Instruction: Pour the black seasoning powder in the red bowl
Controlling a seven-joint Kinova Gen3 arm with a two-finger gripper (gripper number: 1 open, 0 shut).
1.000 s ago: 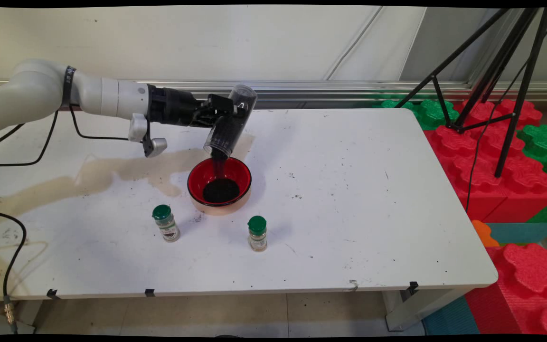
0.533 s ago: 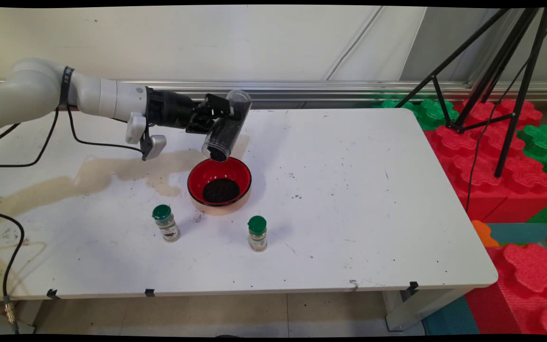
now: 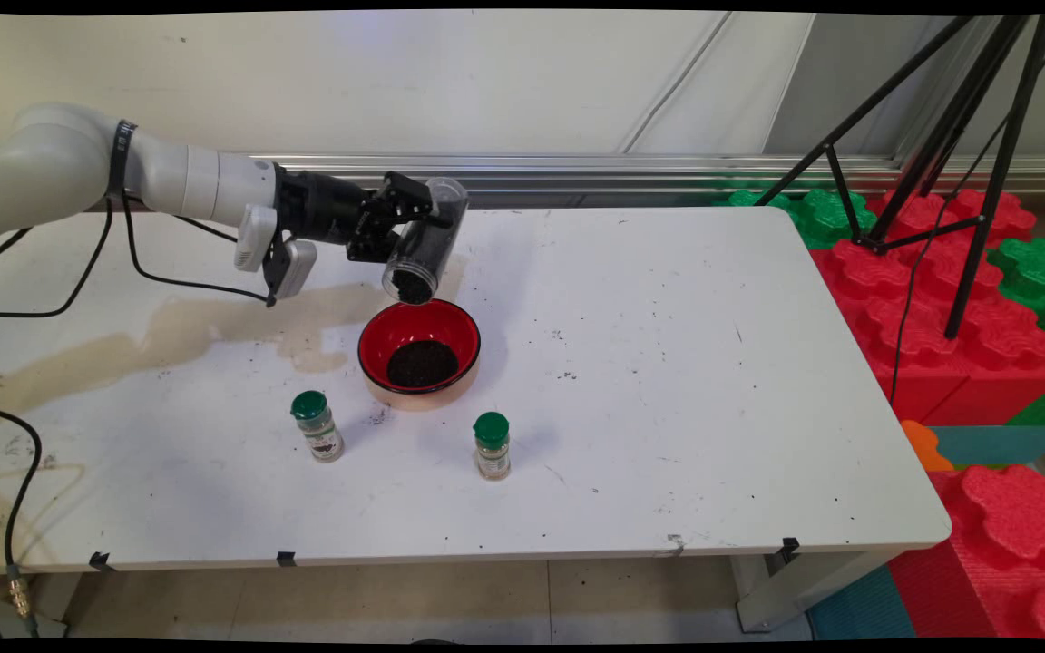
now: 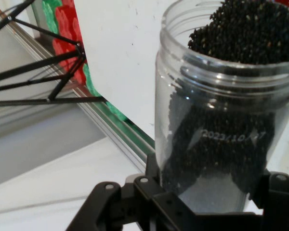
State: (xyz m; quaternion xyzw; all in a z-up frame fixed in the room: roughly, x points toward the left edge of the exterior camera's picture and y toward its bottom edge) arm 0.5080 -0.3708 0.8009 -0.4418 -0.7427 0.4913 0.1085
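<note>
My gripper (image 3: 409, 222) is shut on a clear plastic jar (image 3: 423, 243) partly filled with small black seeds. I hold the jar tilted, its open mouth pointing down and to the left, just above the far rim of a red bowl (image 3: 420, 352). A dark heap of the same seeds lies in the bowl's bottom. In the hand view the jar (image 4: 221, 110) fills the right half between the gripper (image 4: 207, 197) linkage parts, with seeds piled at its mouth.
Two small spice jars with green caps stand in front of the bowl, one at the left (image 3: 317, 425), one at the right (image 3: 492, 444). My arm's tan shadow spreads over the table (image 3: 668, 363) left of the bowl. A black tripod (image 3: 940, 136) and red and green foam blocks (image 3: 949, 299) stand right.
The stream of seeds falling into the bowl has stopped. The jar has tipped back toward level and moved slightly left and up with the arm.
</note>
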